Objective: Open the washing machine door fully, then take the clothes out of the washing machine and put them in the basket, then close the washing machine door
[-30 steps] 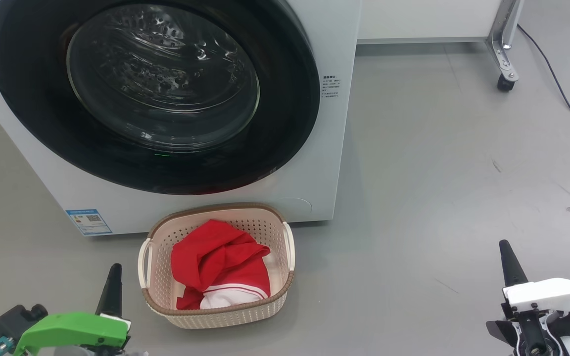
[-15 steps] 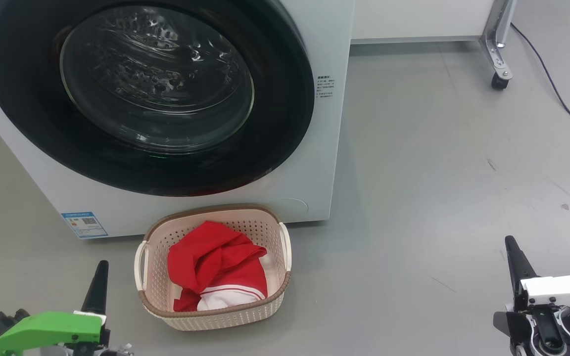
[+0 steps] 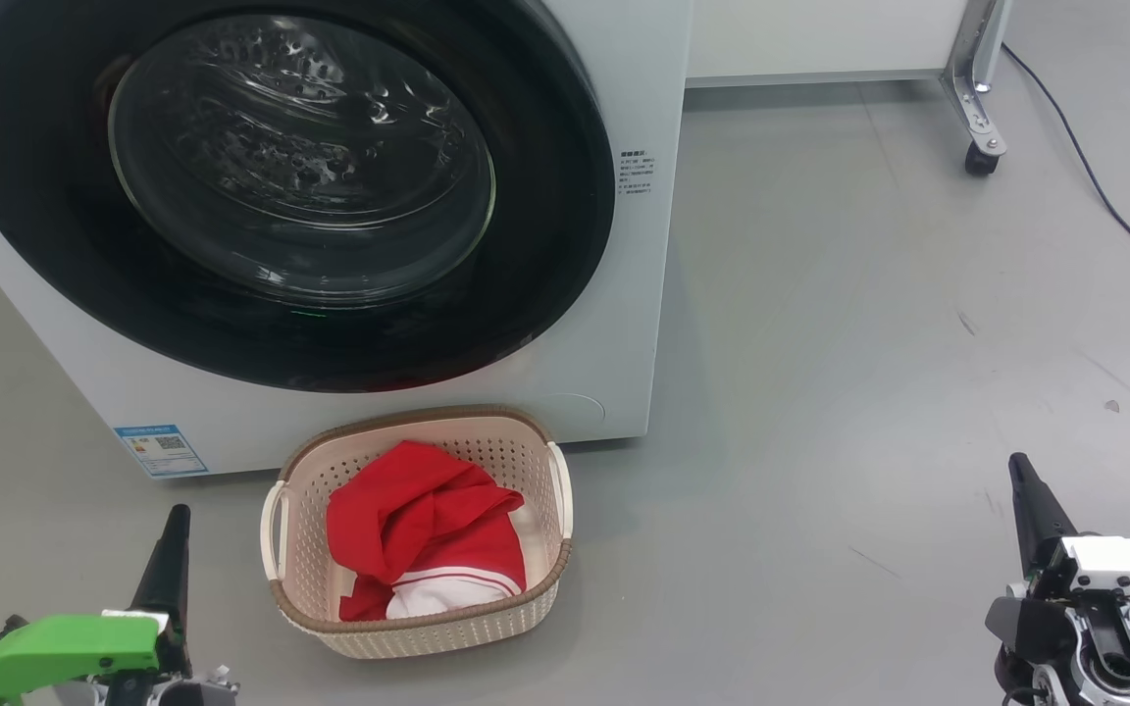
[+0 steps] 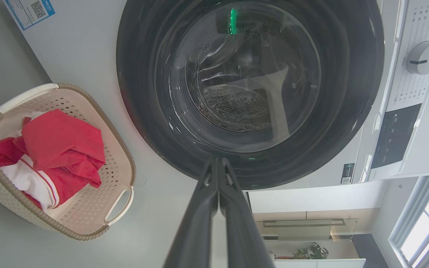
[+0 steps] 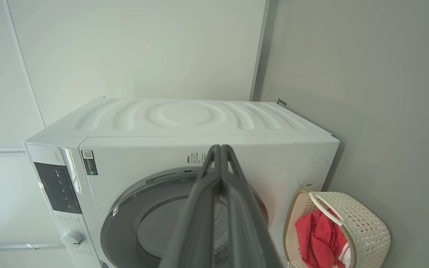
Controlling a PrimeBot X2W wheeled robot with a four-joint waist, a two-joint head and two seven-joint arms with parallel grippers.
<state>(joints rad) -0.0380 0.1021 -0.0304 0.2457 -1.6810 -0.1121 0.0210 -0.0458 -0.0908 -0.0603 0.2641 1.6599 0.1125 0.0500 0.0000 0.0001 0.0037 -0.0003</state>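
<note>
Grey floor (image 3: 869, 343) (scuffed) beneath washing machine (image 3: 639, 324); black cable (image 3: 1114, 211); wheeled leg (image 3: 972, 108); perhaps plant (image 4: 313, 251).

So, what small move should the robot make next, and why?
Probably only a retreat to rest, since the job looks finished: the washing machine door looks shut, the clothes lie in the basket, and the fingers of the left gripper and right gripper are closed on nothing.
</note>
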